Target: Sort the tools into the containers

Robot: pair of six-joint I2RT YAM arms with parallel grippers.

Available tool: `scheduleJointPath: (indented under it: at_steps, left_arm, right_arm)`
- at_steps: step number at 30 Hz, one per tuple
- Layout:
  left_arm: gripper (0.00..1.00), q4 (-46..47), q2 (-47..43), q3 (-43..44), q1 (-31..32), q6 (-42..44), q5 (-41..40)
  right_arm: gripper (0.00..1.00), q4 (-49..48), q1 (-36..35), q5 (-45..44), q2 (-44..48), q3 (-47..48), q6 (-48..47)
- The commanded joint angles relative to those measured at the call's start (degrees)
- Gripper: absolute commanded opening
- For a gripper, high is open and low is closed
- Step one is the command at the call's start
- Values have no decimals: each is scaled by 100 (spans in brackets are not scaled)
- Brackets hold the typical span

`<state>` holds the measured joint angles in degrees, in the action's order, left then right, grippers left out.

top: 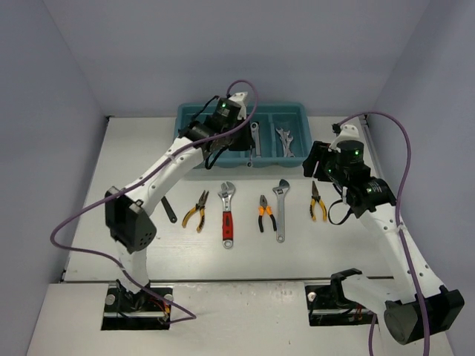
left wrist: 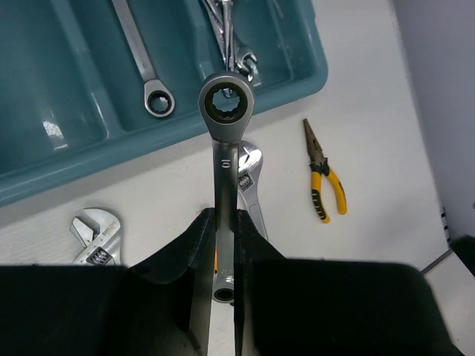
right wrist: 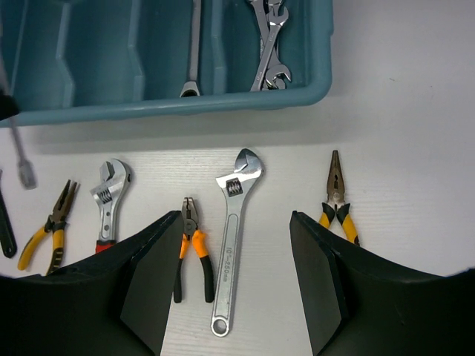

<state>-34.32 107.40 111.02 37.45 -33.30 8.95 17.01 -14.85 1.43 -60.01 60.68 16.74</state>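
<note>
Probably a robotics lab cell: bolted arms (top: 174, 159), white table (top: 312, 252), plain enclosing walls (top: 223, 52).

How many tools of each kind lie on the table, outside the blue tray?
Pliers: 3 (yellow pliers, orange pliers, long-nose pliers)
Adjustable wrenches: 2 (red-handled wrench, silver wrench)
Black tool, kind unclear: 1
Total: 6

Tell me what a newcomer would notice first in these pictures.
The left gripper clamps a silver ring spanner by its shaft, ring end toward the teal tray, where a few spanners already lie. Before the tray, pliers and adjustable wrenches lie in a row on the white table, the red-handled wrench brightest; the right gripper hangs open near its right end.
</note>
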Motion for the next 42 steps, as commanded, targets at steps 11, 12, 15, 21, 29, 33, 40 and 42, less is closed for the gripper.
scheduleJointPath:
  at_steps: [11, 12, 15, 21, 29, 33, 40, 42]
  left_arm:
    - [0, 1447, 2619, 2548, -415, 80, -137]
    - [0, 1559, 2723, 2587, -458, 72, -167]
    - [0, 1743, 2942, 2667, -548, 105, -242]
    - [0, 1875, 3112, 2532, -655, 158, -259]
    - [56, 2178, 2993, 2297, -655, 237, -206]
    - [63, 2320, 2561, 1908, -652, 251, -192]
    - [64, 1238, 1093, 740, -651, 760, -449]
    - [64, 926, 533, 45, -651, 1009, -497]
  right_arm:
    - [57, -232, 35, 487, 591, -613, 670]
    - [57, -212, 35, 511, 623, -625, 661]
    - [57, -146, 35, 557, 650, -638, 604]
    - [57, -75, 35, 543, 637, -719, 524]
    - [57, -57, 40, 586, 544, -756, 462]
    - [57, -49, 35, 595, 517, -742, 454]
    - [57, -31, 35, 543, 402, -649, 322]
    - [57, -39, 41, 545, 306, -607, 289]
